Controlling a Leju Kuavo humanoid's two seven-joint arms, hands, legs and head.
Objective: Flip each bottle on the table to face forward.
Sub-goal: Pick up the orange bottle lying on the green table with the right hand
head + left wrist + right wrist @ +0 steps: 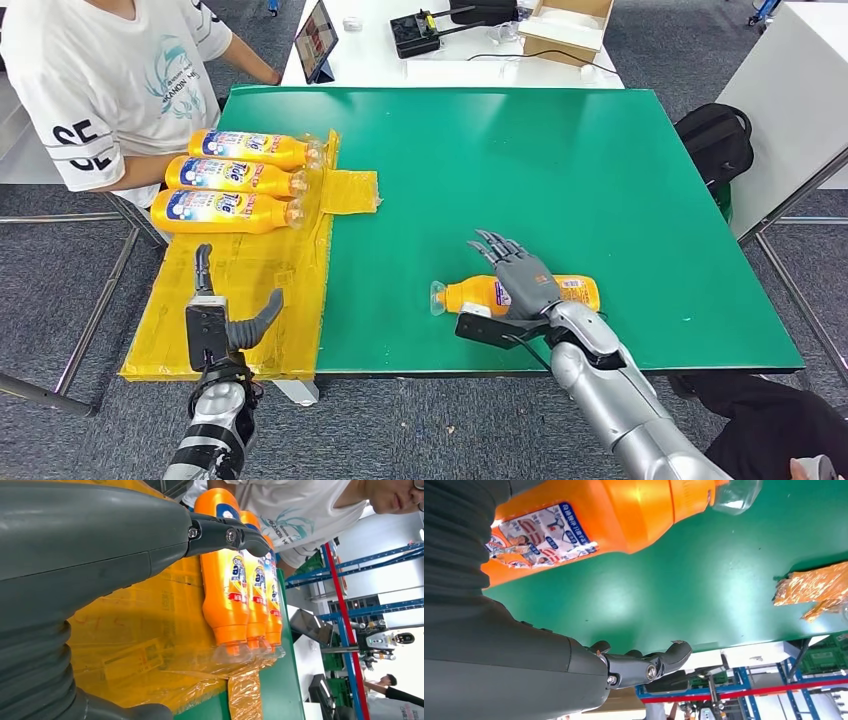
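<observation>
1. You have open green tabletop (560, 170) on all sides of the lone bottle (520, 294).
2. At the left edge, three bottles (232, 177) lie touching side by side on yellow sheeting (250, 290).
3. A person (110, 80) stands just beyond them.

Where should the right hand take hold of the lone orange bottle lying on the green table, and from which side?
Probably around the wide labelled body of the lone bottle, from above. It lies on its side, clear cap toward the robot's left, and the body is the thickest part. The right hand hovers there, fingers spread.
</observation>
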